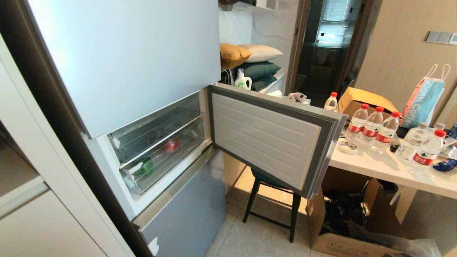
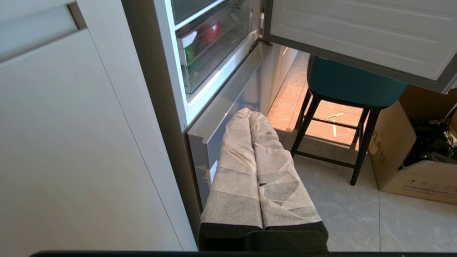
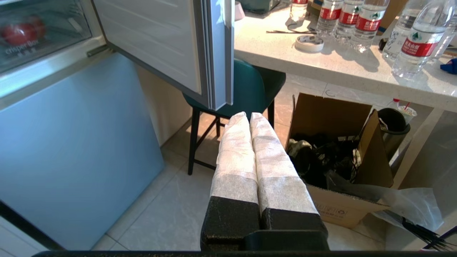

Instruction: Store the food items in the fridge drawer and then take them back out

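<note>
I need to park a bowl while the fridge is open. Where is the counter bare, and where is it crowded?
The counter is bare along its front edge, between the tape roll and the open fridge door. Further back and toward its far end, the water bottles stand packed together.

Two clear drawers (image 1: pixel 162 157) sit stacked in the open fridge compartment, one above the other. In the lower one lie two items: one red (image 1: pixel 171 144) and one green (image 1: pixel 144 166); what each is cannot be told through the plastic. One fridge door (image 1: pixel 271 137) stands open.

On the table (image 1: pixel 389 169) stand seven water bottles (image 1: pixel 371 125), five with red caps and two with clear ones. Also there: one roll of tape (image 1: pixel 347 147), one paper bag (image 1: pixel 423 101) and one open cardboard box (image 1: pixel 364 101).

On the floor: one stool (image 1: pixel 273 203) and one more cardboard box (image 1: pixel 342 228). Four cushions (image 1: pixel 250 60) are piled on a shelf behind, with one detergent bottle (image 1: pixel 242 80) beside them.

Two grippers: one left (image 2: pixel 249 114), one right (image 3: pixel 246 116), each with two fingers pressed together.
</note>
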`<state>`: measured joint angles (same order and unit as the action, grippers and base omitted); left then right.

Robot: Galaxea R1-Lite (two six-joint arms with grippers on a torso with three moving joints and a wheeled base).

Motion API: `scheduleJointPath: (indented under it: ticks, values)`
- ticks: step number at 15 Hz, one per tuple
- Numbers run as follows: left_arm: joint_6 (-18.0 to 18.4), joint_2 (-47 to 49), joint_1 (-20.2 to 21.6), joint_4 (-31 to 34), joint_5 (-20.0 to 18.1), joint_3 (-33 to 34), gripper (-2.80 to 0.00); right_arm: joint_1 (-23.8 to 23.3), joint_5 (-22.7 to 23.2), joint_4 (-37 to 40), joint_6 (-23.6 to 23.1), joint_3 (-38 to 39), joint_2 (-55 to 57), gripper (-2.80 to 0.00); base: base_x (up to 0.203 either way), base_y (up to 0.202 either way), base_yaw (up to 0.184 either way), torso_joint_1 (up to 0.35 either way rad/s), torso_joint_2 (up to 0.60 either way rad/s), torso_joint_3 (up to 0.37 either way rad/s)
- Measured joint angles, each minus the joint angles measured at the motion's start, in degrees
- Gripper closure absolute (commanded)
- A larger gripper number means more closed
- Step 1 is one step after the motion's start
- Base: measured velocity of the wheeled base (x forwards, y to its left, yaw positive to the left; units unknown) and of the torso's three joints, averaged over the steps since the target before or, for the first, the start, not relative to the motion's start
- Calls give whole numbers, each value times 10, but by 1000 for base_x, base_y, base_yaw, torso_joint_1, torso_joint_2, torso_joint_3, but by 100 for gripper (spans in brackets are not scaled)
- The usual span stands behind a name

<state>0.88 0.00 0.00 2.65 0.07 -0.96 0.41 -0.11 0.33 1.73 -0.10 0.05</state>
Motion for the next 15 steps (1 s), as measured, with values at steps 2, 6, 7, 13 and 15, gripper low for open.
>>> scheduleJointPath:
  ticks: [2, 6, 7, 13, 15]
  values:
    - [0, 0, 0, 0, 0, 0, 0, 0, 0, 0, 0, 0, 0, 0, 0, 0, 0, -140, 315, 186]
    - [0, 0, 0, 0, 0, 0, 0, 0, 0, 0, 0, 0, 0, 0, 0, 0, 0, -129, 308, 176]
    - [0, 0, 0, 0, 0, 0, 0, 0, 0, 0, 0, 0, 0, 0, 0, 0, 0, -127, 314, 185]
    - [0, 0, 0, 0, 0, 0, 0, 0, 0, 0, 0, 0, 0, 0, 0, 0, 0, -133, 321, 187]
    - [0, 0, 0, 0, 0, 0, 0, 0, 0, 0, 0, 0, 0, 0, 0, 0, 0, -137, 335, 194]
